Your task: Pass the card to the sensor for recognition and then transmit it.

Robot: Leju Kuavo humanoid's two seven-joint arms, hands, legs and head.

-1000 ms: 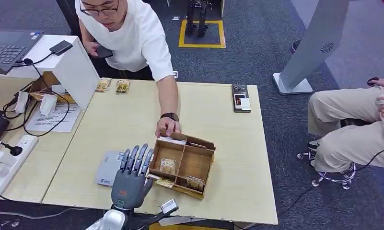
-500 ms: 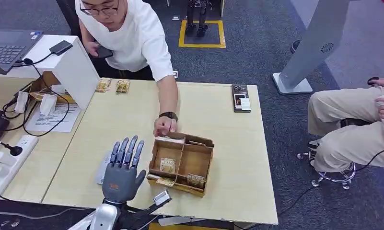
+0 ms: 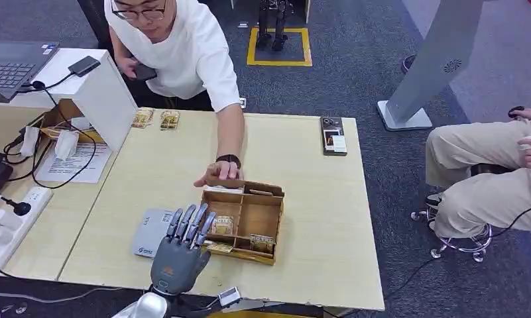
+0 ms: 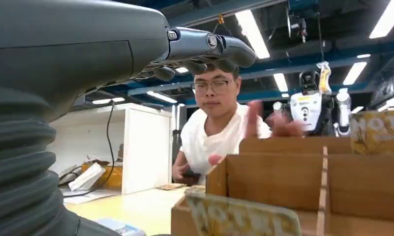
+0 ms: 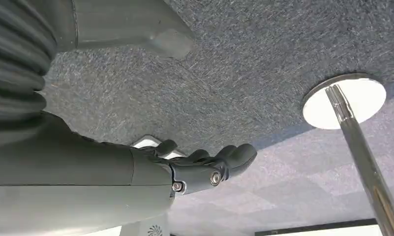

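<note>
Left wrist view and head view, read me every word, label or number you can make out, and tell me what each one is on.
"MOT", cut off by the picture's edge: on the yellow card standing up in the cardboard box.
Large pale letters on the near card: blurred, but I can make out "MOT".
Blue mark on the grey sensor pad: too small to read.
Cards in the box, two packets at the table's far edge, phone screen: print too small to read.
</note>
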